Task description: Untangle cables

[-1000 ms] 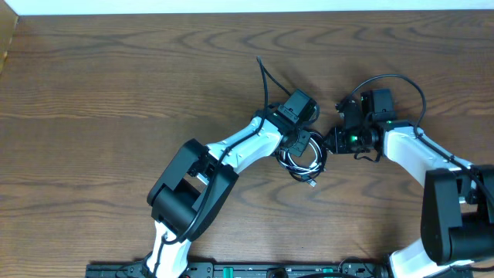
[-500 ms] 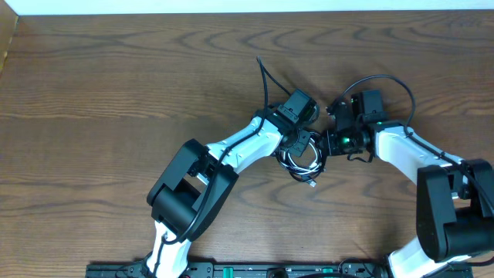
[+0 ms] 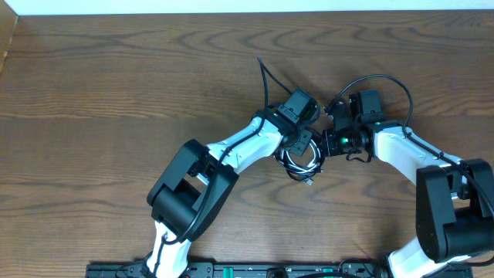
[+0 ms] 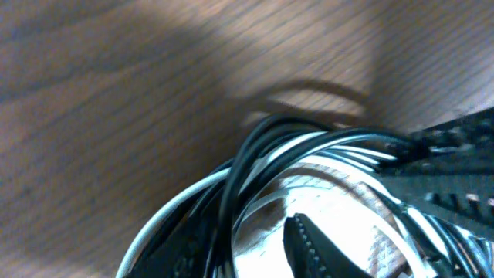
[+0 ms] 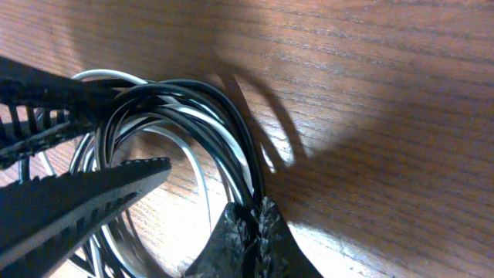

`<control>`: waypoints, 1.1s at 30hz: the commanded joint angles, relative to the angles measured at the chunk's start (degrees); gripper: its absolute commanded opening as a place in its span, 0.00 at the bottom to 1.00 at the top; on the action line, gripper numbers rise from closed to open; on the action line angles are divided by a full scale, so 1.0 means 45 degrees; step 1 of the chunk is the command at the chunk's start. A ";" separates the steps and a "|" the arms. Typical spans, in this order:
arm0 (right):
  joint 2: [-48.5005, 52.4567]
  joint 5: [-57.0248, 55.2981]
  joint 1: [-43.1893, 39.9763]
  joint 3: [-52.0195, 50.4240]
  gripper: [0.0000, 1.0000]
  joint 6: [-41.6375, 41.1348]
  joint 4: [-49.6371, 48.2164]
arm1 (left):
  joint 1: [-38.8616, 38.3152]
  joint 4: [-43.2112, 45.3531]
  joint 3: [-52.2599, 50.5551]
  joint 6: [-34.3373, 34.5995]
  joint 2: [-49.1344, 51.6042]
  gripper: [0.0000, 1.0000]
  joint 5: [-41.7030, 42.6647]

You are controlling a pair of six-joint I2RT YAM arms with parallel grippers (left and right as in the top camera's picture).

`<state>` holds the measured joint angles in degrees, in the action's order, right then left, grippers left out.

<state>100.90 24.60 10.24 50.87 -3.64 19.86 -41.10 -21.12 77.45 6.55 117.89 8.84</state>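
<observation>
Change over the last second: the right arm slid left in the overhead frame. The right claw (image 3: 329,144) now sits at the right edge of the cables (image 3: 301,164), where it already was before, only open. The left arm and the coil have barely shifted.

Cables are one tight coil on the counter (image 3: 116,77), just below frame centre. A small plug (image 3: 310,182) pokes out at the coil's lower right, and the left arm's own cable runs up toward top centre.

Right wrist view: right claw pads look pressed together on the black cords (image 5: 231,131) at the bottom of the loop. White cord (image 5: 104,75) is wound in with them.

Left claw (image 3: 299,143) is spread. One of its fingers (image 4: 305,243) reaches inside the loop and strands pass between the two. It isn't pinching anything that I can see.

My read: both arms are now on the same coil, so a pull-apart is set up. Nothing is separated yet, so we're early. Risk: the right claw seems to hold several black strands at once, so a pull may drag the whole bundle, not free one cord.
</observation>
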 commanded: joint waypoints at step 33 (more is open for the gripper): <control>0.0155 -0.1248 -0.0622 0.0015 0.01 -0.3628 -0.0257 | 0.0510 -0.1875 0.0102 -0.0097 -0.4104 0.07 0.1724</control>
<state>100.90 22.74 9.10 50.92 -13.04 19.25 -39.66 -28.80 77.45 7.66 99.74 10.68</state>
